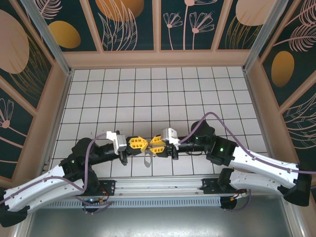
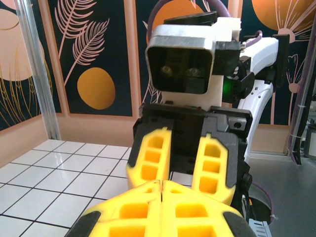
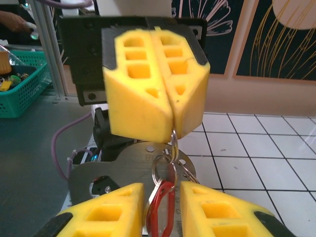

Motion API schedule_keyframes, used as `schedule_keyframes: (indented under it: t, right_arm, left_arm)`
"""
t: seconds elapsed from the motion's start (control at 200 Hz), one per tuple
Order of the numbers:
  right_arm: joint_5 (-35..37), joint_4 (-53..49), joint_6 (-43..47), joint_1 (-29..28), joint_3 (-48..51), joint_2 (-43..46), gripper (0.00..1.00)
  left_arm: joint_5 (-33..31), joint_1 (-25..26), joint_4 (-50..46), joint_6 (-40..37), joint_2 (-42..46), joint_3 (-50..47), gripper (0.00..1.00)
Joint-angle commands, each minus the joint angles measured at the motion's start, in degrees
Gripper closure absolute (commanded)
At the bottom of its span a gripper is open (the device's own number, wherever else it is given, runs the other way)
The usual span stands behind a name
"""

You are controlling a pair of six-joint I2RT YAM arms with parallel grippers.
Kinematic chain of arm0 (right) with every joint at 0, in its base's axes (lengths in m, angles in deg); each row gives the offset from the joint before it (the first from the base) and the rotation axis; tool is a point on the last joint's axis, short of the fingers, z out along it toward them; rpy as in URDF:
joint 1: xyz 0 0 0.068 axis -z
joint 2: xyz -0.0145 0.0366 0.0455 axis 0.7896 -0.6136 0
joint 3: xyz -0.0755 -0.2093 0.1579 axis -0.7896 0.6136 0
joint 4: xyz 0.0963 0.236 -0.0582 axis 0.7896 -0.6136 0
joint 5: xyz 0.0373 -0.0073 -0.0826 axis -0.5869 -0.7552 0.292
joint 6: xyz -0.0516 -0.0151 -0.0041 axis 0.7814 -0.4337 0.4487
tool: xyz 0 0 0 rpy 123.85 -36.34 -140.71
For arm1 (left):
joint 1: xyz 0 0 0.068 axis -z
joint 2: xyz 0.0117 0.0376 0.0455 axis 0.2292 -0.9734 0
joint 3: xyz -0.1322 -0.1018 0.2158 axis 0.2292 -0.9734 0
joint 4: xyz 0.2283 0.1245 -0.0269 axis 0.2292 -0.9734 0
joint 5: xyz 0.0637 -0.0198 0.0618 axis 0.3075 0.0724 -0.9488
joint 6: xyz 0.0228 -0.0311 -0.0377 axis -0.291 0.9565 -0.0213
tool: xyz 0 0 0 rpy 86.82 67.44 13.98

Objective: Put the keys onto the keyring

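Note:
My left gripper [image 1: 138, 143] and right gripper [image 1: 156, 145] face each other tip to tip just above the tiled floor's near edge. In the right wrist view the left gripper [image 3: 171, 129] is shut on a thin wire ring of the keyring [image 3: 173, 144]. More small rings and the key's red head [image 3: 165, 205] hang below it. My right gripper [image 3: 162, 190] stands open, its fingers on either side of the red head with a gap on each side. From above, the hanging bunch [image 1: 147, 160] shows as a small grey loop. The left wrist view shows the left gripper [image 2: 162, 183] pressed shut.
The metal rail [image 1: 158, 185] holding both arm bases runs just below the grippers. A grey metal plate [image 3: 113, 165] lies behind the hanging rings. A green basket [image 3: 19, 94] stands off the table to the side. Wooden walls enclose the white tiles [image 1: 158, 94].

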Motion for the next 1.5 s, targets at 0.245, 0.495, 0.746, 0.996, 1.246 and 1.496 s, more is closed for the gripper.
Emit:
schedule_keyframes:
  t: [0.245,0.495,0.746,0.996,1.246,1.496]
  right_arm:
    - [0.5,5.4,-0.6,-0.2,-0.2,0.3,0.74]
    - [1.2,5.2,-0.3,0.0,-0.9,-1.5,0.75]
    - [1.0,5.4,0.0,0.4,-1.2,-1.8,0.84]
    - [1.0,4.9,0.2,0.6,-0.7,-0.6,1.00]
    - [4.1,-6.3,1.7,1.1,-4.8,0.0,1.00]
    - [7.4,-18.2,5.3,1.0,-11.7,-3.9,1.00]
  left_arm:
    - [0.0,0.0,2.2,-0.2,-0.7,2.1,1.00]
    - [0.8,0.1,2.4,-0.3,-1.1,2.2,1.00]
    - [1.1,0.1,2.4,-0.3,-1.4,2.1,1.00]
    - [1.6,0.0,0.8,0.9,-1.6,2.3,1.00]
    - [-3.2,0.1,-16.7,-0.5,-3.9,7.8,0.89]
    - [-7.0,0.1,-28.6,-3.2,-6.7,13.3,0.82]
